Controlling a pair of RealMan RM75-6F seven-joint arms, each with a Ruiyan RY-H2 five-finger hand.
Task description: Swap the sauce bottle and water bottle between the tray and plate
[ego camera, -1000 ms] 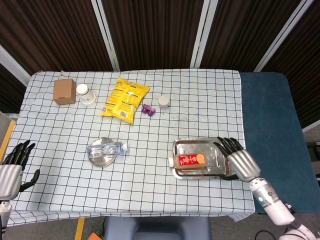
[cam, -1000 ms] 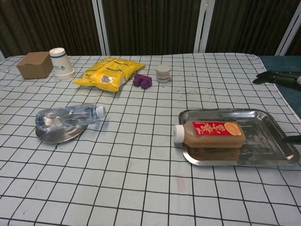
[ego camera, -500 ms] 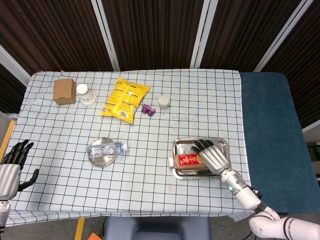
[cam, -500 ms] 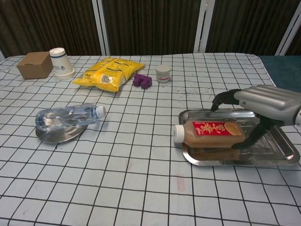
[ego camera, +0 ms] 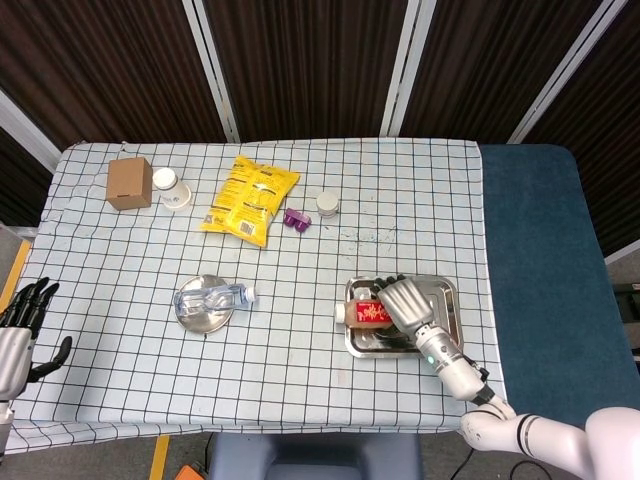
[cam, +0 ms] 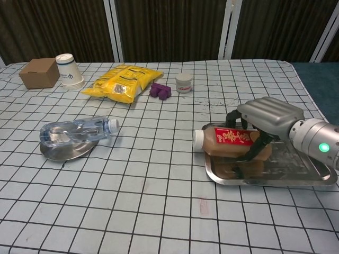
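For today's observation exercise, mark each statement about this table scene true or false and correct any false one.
1. The right hand is wrapped around the sauce bottle. True.
2. The water bottle stands upright on the plate. False: it lies on its side across the plate.
3. The sauce bottle is over the tray. True.
4. The left hand holds the paper cup. False: it holds nothing, at the table's left edge, fingers apart.
5. The yellow snack bag lies inside the tray. False: it lies on the tablecloth toward the back.
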